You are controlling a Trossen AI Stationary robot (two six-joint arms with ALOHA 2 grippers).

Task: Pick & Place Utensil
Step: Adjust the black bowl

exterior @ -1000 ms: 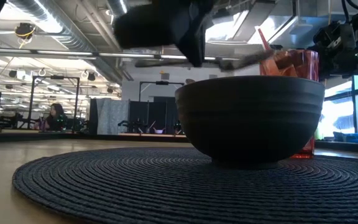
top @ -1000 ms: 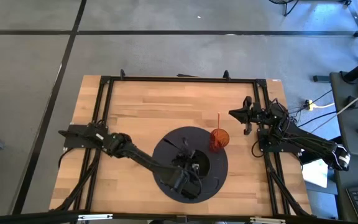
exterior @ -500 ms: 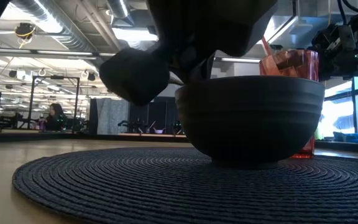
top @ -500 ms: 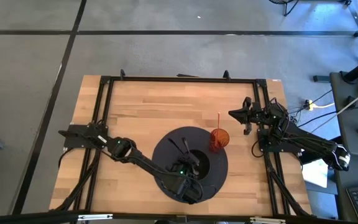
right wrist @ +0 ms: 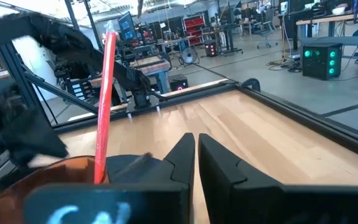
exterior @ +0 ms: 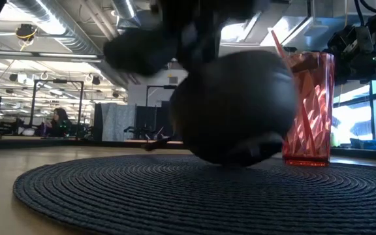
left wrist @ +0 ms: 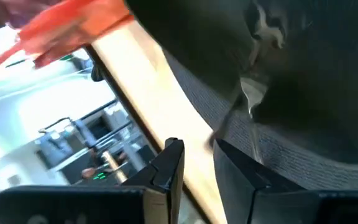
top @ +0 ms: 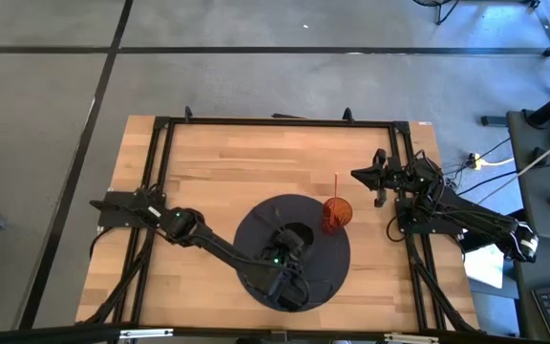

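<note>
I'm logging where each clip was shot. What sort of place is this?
Probably a robotics lab or open workshop: the wooden table sits in a black metal frame on bare concrete, and rows of workbenches and equipment racks fill the room behind.

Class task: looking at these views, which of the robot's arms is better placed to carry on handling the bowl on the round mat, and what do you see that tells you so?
Left. The left gripper is over the dark bowl on the round mat, and the bowl looks tilted. The right gripper waits by the table's right edge, beyond the red cup.
</note>
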